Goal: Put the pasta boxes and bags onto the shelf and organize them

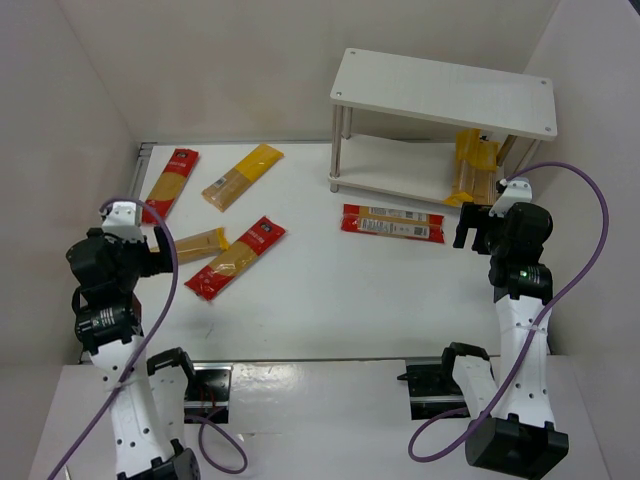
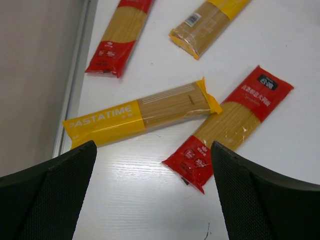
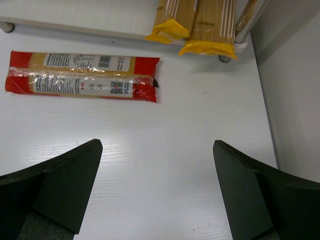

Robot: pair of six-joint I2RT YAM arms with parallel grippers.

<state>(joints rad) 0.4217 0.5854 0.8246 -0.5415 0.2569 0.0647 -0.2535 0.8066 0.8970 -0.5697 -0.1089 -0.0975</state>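
Observation:
The white two-tier shelf (image 1: 445,95) stands at the back right. Two yellow packs (image 1: 472,170) lie on its lower tier at the right end, also in the right wrist view (image 3: 212,27). A red pack (image 1: 392,223) lies on the table in front of the shelf (image 3: 82,76). My right gripper (image 1: 472,228) is open and empty to its right (image 3: 157,147). At the left lie two red packs (image 1: 170,183) (image 1: 236,257) and two yellow packs (image 1: 243,176) (image 1: 200,244). My left gripper (image 1: 158,245) is open and empty, just short of the PASTATIME yellow pack (image 2: 140,116) and a red pack (image 2: 227,127).
White walls close in the table on the left, back and right. The table's metal left edge (image 2: 75,85) runs close to the left packs. A grey shelf leg (image 3: 247,20) stands beside the yellow packs, near the right wall.

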